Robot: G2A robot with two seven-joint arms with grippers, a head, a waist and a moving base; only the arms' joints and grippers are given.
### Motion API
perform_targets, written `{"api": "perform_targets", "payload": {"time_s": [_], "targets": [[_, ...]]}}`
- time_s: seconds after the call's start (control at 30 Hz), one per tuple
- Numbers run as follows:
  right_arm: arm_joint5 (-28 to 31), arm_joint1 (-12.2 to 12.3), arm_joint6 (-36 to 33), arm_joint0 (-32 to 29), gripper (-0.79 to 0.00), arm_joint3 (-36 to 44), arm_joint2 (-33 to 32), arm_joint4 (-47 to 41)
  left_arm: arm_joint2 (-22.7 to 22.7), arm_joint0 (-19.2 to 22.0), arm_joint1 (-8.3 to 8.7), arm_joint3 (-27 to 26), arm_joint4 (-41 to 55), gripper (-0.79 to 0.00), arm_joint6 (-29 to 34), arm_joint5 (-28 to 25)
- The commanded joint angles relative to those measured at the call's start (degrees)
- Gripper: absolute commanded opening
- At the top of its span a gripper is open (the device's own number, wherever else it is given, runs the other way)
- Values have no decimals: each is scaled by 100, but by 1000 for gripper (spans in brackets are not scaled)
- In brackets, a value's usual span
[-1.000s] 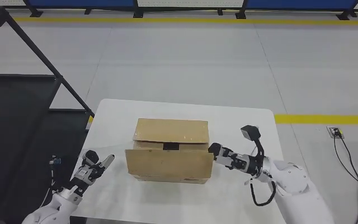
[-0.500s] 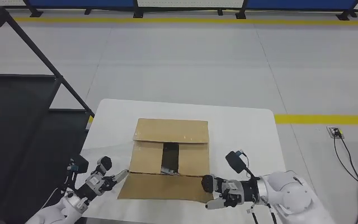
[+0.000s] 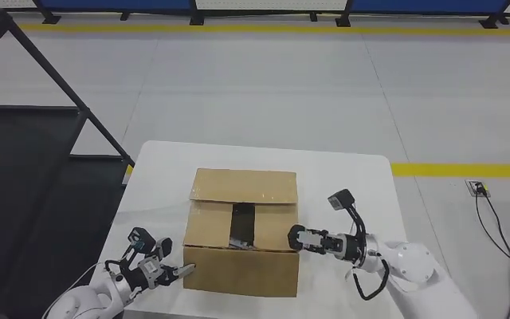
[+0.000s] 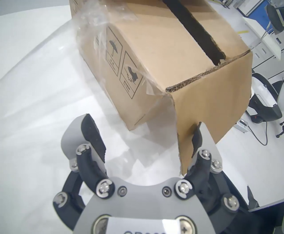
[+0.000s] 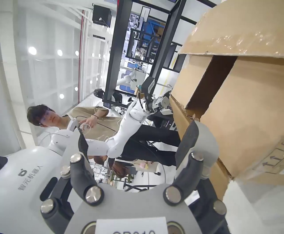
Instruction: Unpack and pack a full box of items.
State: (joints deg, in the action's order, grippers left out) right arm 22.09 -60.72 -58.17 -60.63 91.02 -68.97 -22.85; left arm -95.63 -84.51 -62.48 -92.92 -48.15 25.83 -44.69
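The left gripper (image 4: 144, 137), jaws spread wide and clamping nothing, straddles the lower corner of the near flap (image 4: 210, 99), one finger pad (image 4: 197, 138) touching the cardboard and the other hanging clear over the white table (image 4: 33, 99). At the opposite end of that same flap the right gripper (image 5: 137, 141) is likewise spread and empty, with one finger (image 5: 196, 141) up against the corner edge of the cardboard box (image 3: 239, 275). The box stands in the middle of the table, its far flap (image 3: 243, 185) still closed over the back of the top and its near flap folded down over the front wall. That appears to be why both arms flank the front: pinning the long flap down at both ends would keep it from springing back across the top. Two inner flaps (image 3: 209, 227) still lie over the opening, with a dark gap (image 3: 243, 223) between them (whatever sits below is too dim to name), so the unpacking looks barely begun. Neither gripper has a firm hold, and the flap's free corner flares away from the wall, so it could slip out before the jaws close. Loose clear tape (image 4: 99, 20) clings to the box's side wall.
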Motion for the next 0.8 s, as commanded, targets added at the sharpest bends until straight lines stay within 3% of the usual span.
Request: {"api": "perform_targets", "payload": {"time_s": [0.0,0.17,0.43,0.6,0.77], "targets": [[147,1,-14,-2,0,2,-1,140,1,7,2,4,3,0,7,1],[23,-3,167,-27,0,70,1,227,1,7,2,4,3,0,7,1],[-1626,-164,1444,533,0,-286,524,678,1,7,2,4,3,0,7,1],[-1701,-310,1764,1007,0,-869,809,494,1,7,2,4,3,0,7,1],[-1216,-495,2244,1456,0,-1366,954,-80,1,7,2,4,3,0,7,1]]}}
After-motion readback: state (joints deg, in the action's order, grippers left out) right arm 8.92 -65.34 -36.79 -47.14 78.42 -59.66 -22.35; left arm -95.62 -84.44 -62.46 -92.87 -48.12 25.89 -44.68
